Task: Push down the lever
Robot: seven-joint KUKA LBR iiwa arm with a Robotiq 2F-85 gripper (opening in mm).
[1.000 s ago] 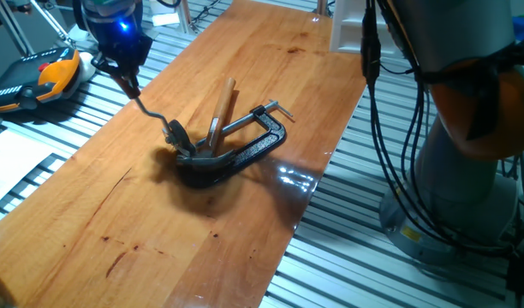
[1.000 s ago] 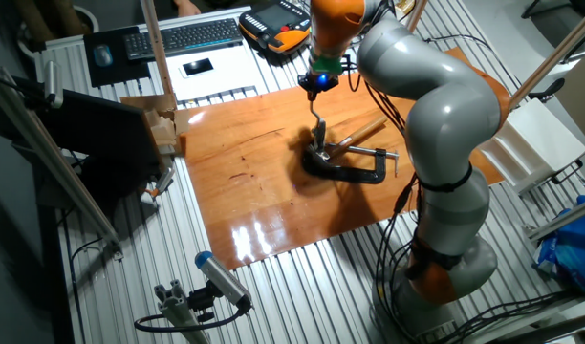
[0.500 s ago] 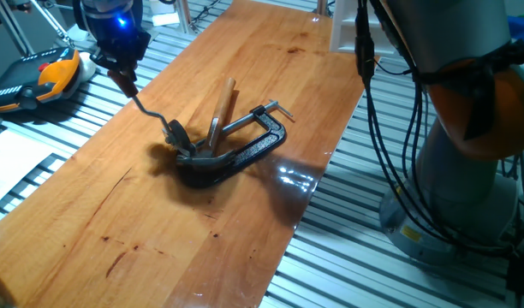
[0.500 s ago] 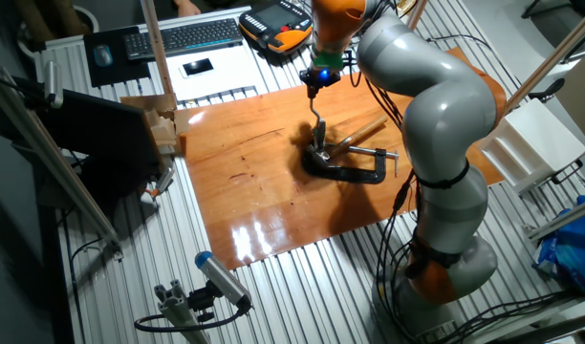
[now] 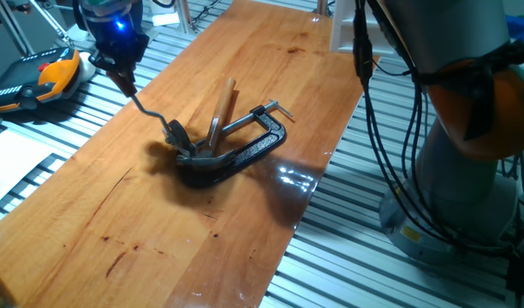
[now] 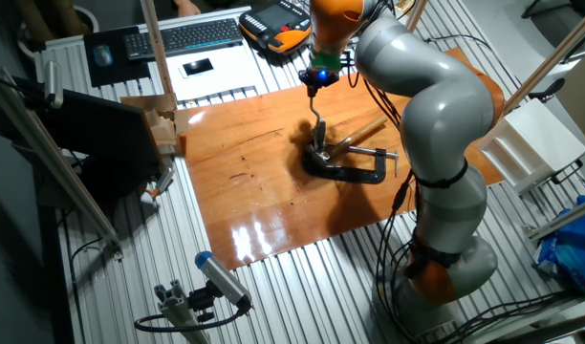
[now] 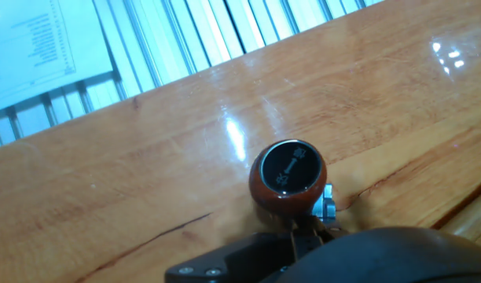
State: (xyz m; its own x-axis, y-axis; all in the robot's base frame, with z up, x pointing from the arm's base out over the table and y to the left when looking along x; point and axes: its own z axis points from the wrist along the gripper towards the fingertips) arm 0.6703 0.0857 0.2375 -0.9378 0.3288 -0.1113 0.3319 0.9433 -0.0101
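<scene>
Lever stands near the middle of the wooden worktop, just left of the black C-clamp; its thin rod rises up-left from a small bracket at the clamp's left end. In the hand view the lever's round reddish knob with a dark glossy cap sits a little right of and below centre. Pincer is at the rod's top end, tip meeting it; cannot tell how far the fingers are apart or whether they grip the knob, since the fingers are hidden in the hand view and too small in both fixed views. Wooden-handled hammer lies against the C-clamp, handle pointing up and away from it. Versus 0.5 s ago: almost nothing differs, pincer at the same spot on the lever, lever angle unchanged, clamp and hammer unmoved. Arm arches over the clamp's right side in the other fixed view.
</scene>
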